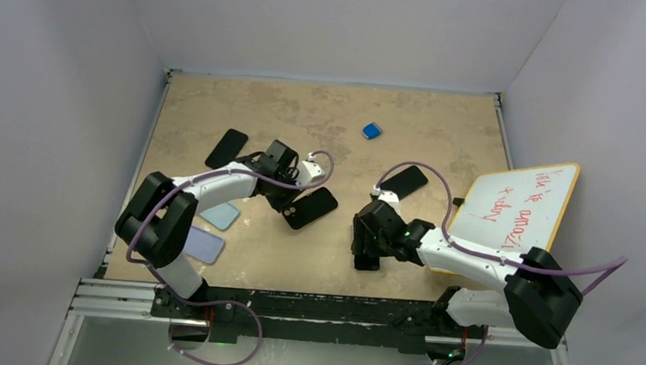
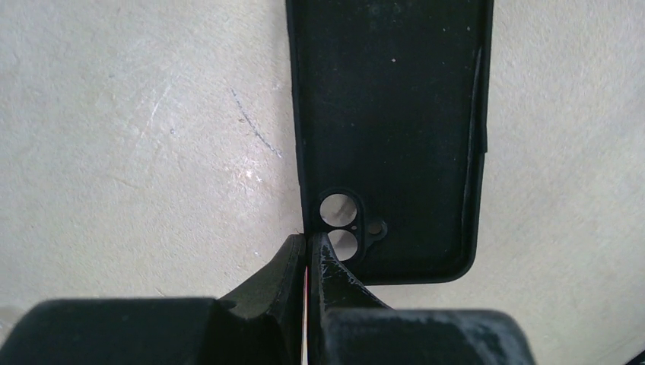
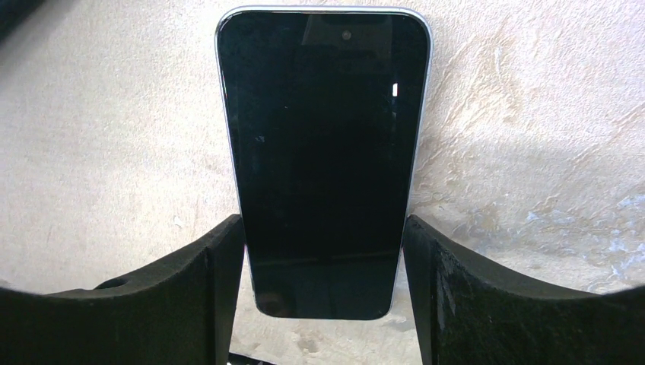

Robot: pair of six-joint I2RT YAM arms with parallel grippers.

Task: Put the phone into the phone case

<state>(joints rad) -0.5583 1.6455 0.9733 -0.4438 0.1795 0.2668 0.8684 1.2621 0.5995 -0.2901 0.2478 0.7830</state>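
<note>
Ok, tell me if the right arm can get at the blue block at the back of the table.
Probably not right now: the right claw straddles the phone, occupied. The blue block lies far beyond it, though nothing blocks the path.

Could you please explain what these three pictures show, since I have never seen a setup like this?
The overhead picture shows two robot arms bolted at the near edge of a tan table. The other two pictures come from cameras on the arms' wrists, looking past their own fingers.

The left end effector is shut on the side wall of an empty black case, near its camera holes. The right end effector has its fingers either side of a phone lying screen up; whether they touch it I cannot tell.

Also on the table: two more dark phones or cases, two pale blue cases, a small blue object and a whiteboard at the right.
</note>
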